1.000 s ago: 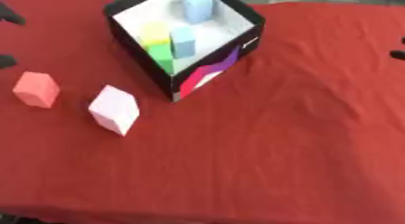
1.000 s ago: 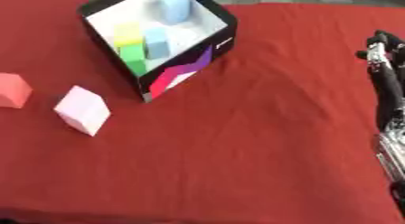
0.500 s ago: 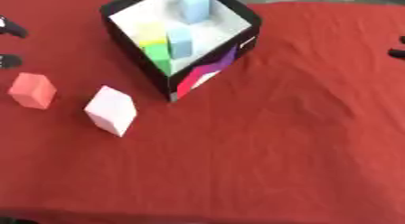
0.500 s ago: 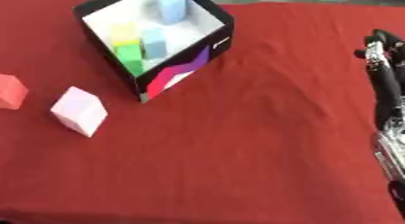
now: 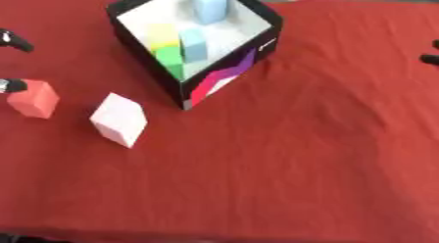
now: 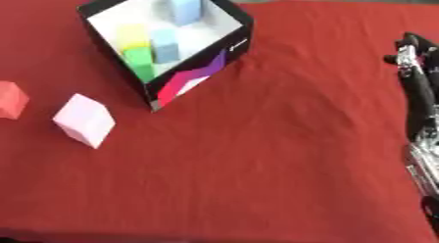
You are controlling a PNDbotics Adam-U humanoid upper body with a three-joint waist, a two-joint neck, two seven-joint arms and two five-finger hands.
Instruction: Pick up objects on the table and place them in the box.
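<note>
A black box with a white inside and a coloured side wall stands at the upper middle of the red cloth. In it lie two light blue blocks, a green block and a yellow one. Left of the box, a pink block and a red block rest on the cloth. Only two fingertips of my left hand show at the left edge, spread apart; the lower one is right at the red block's top corner. My right hand lies open along the right edge, fingers pointing away, holding nothing.
The red cloth covers the whole table, with slight wrinkles right of the box. My right forearm runs down the right edge. The cloth's front edge shows at the bottom of the view.
My left hand's fingertips have moved down the left edge toward the red block. The box, the blocks and my right hand have stayed put.
</note>
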